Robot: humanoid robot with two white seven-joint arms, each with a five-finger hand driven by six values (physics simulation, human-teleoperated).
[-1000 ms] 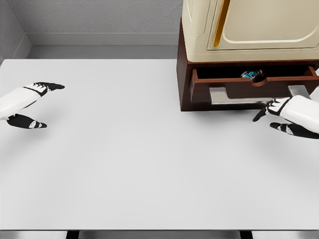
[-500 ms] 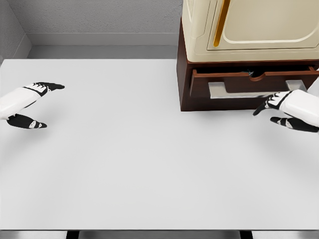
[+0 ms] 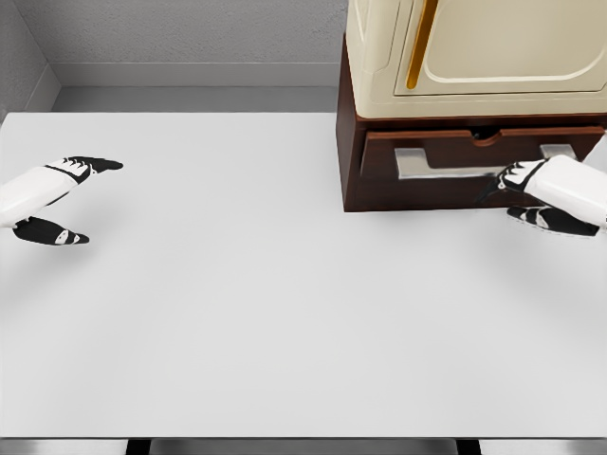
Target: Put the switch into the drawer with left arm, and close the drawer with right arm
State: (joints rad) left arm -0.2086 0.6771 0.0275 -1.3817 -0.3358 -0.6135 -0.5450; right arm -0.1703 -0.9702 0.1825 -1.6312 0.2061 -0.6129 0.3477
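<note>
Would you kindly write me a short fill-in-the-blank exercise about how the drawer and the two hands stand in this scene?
1. The drawer of the brown cabinet is almost fully ____.
2. The right hand is at the drawer's front with its fingers ____, holding nothing.
3. The left hand hovers over the ____ edge of the white table.
4. Above the drawer sits a ____-coloured appliance.

Missing words: closed; open; left; cream
</note>
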